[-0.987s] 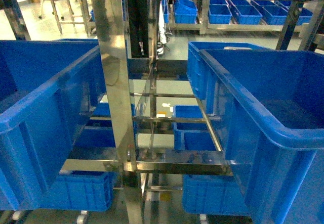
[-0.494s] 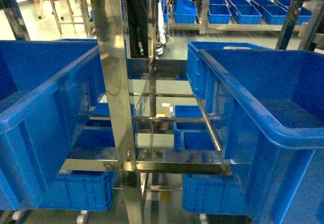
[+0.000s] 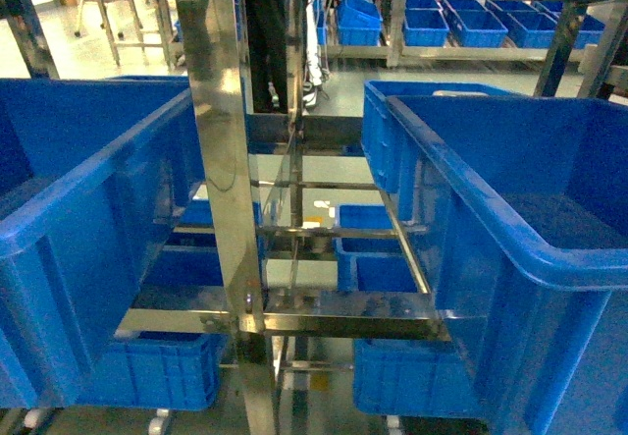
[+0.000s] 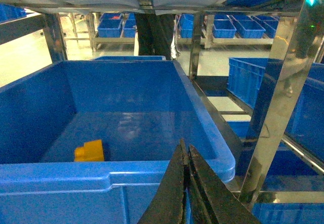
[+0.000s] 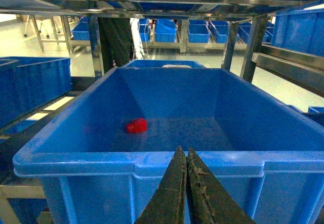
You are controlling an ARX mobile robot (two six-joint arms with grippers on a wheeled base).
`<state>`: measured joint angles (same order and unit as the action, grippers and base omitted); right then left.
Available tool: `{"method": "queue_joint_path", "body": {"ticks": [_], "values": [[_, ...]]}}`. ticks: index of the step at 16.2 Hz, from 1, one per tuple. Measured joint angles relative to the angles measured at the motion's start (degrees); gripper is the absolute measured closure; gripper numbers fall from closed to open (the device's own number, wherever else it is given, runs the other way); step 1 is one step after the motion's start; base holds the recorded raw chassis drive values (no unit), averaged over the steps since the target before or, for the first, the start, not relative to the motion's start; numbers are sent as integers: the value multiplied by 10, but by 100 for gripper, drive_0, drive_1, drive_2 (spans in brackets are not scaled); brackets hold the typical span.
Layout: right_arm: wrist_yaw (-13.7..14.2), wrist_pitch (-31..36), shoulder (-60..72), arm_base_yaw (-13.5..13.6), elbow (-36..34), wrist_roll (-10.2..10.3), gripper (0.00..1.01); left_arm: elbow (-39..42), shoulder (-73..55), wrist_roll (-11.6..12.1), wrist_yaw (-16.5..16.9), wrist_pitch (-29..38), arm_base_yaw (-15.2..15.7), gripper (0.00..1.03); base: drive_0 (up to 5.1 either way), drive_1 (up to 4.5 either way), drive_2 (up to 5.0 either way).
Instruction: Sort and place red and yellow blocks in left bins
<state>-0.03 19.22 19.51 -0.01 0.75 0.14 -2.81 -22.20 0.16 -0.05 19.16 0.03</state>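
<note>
Hovering with both hands pinched closed and empty, each just in front of the near rim of a deep blue bin.

From the left hand (image 4: 185, 155), fingers pressed together with nothing between them, the left bin (image 4: 116, 169) opens beyond; a yellow block (image 4: 89, 150) lies on its floor near the front left, close to the near wall. The right hand (image 5: 183, 158) is likewise closed on nothing, and the right bin (image 5: 142, 162) past it holds a red block (image 5: 136, 125) on its floor, left of centre and towards the far wall. Between the two bins stands a shiny metal rack post (image 3: 221, 160) with crossbars. Lower on the rack sit smaller blue crates (image 3: 378, 248), and more blue trays (image 3: 471, 25) line far shelves across the floor.
</note>
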Motion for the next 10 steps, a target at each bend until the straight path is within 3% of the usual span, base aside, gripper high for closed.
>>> {"method": "queue_joint_path", "body": {"ticks": [6, 10], "values": [[0, -82, -85, 0, 0, 0, 99, 20, 85, 0, 0, -54, 0, 101, 0, 0, 0], [0, -94, -96, 0, 0, 0, 99, 20, 99, 0, 0, -68, 0, 101, 0, 0, 0]]}}
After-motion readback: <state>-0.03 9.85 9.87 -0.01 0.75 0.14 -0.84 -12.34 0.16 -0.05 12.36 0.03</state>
